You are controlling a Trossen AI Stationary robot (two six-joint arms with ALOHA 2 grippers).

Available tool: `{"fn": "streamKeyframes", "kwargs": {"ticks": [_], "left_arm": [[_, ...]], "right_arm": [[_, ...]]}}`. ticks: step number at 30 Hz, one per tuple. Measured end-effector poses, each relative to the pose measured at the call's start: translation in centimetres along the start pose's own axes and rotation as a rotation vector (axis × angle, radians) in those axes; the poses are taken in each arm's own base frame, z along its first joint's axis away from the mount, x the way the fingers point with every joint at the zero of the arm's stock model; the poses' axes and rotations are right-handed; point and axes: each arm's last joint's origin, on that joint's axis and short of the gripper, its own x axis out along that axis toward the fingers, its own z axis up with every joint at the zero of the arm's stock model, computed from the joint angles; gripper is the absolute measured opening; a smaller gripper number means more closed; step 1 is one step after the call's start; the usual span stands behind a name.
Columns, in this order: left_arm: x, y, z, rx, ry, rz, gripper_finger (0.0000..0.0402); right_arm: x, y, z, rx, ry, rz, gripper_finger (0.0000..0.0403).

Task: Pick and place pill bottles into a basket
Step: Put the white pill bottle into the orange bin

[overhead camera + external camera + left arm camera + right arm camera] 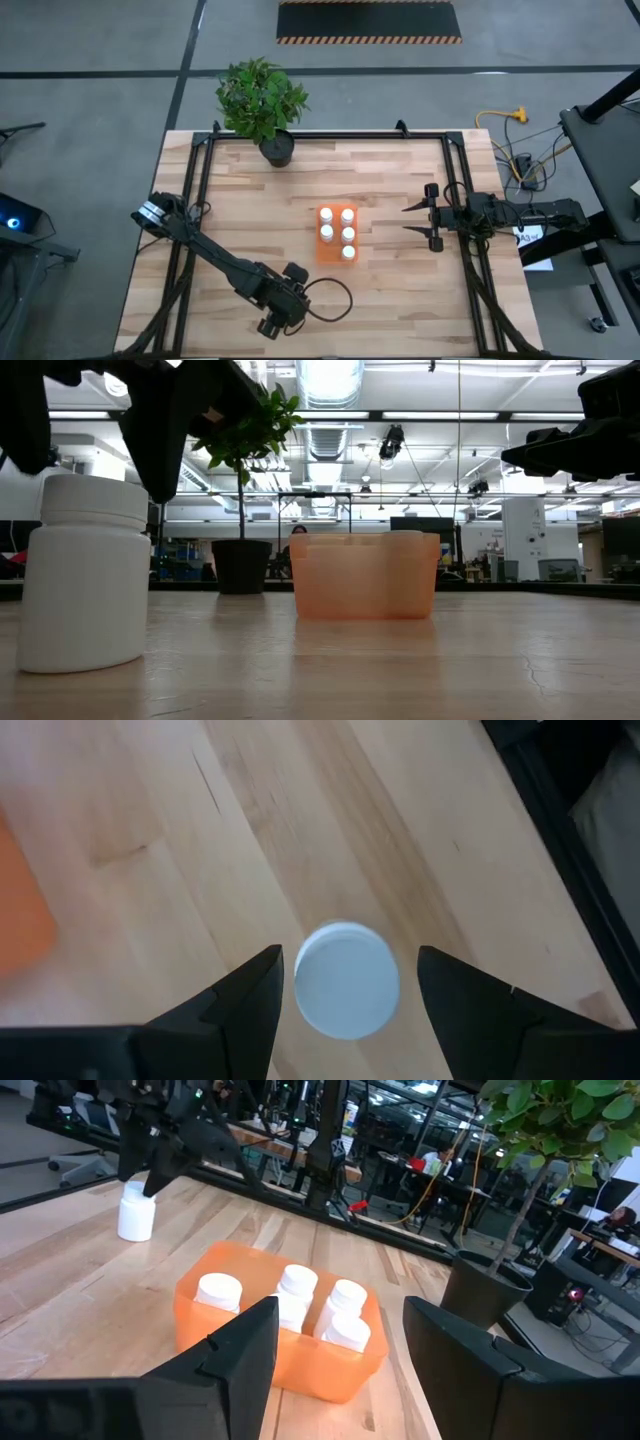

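My left fingers [345,995] hang spread on either side of the last loose bottle [346,979], which stands upright on the table [400,300] near the front edge, clear of both tips so they can drop past its cap without knocking it. The basket [325,250] sits mid-table, well apart, with five bottles [295,1302] upright inside and, I judge, one slot free, and bare wood between gives me open room to carry across. My right fingers [418,222] wait spread and empty just beside the basket's far side, so I'd stay low and short of them
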Motion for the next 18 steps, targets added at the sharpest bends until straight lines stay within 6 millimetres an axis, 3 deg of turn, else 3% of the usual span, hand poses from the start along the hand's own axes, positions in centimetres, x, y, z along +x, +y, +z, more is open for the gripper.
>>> {"fn": "streamKeyframes", "kwargs": {"ticks": [18], "left_arm": [[1.4,0.1,-0.8,-0.023,-0.005,0.002,0.0213]], "right_arm": [[0.0,0.0,0.0,0.000,0.000,0.000,0.0206]]}}
